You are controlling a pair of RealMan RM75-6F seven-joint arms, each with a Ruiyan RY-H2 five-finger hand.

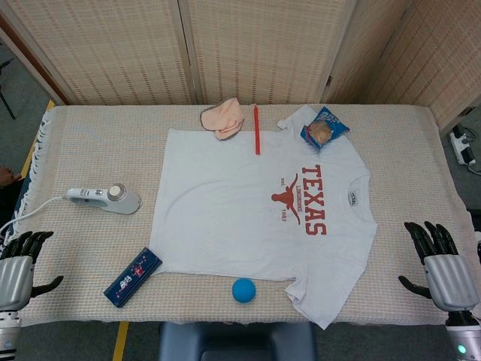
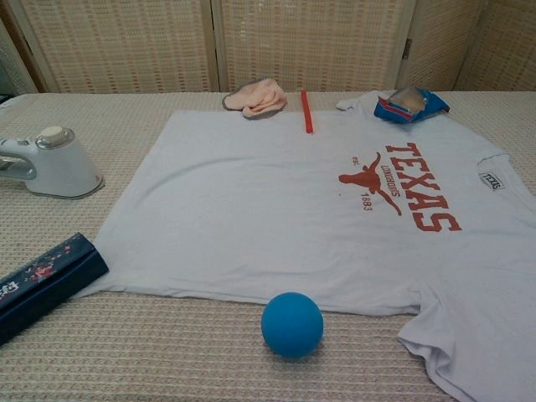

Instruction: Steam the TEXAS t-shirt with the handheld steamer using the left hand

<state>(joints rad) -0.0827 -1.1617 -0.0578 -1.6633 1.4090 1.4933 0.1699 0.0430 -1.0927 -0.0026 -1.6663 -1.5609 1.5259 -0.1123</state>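
Your left hand (image 1: 19, 267) and right hand (image 1: 440, 259) wait empty, fingers apart; the steamer (image 1: 105, 198) sits mid-left, beside the flat t-shirt (image 1: 225, 210).

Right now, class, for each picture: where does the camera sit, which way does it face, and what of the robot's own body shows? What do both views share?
Head view: high above the near table edge, looking steeply down; the left hand and right hand show with fingers apart.
Chest view: low at the near edge, facing across the table toward the screen; no body part shows.
Shared: the TEXAS t-shirt, steamer, blue ball and dark blue case.
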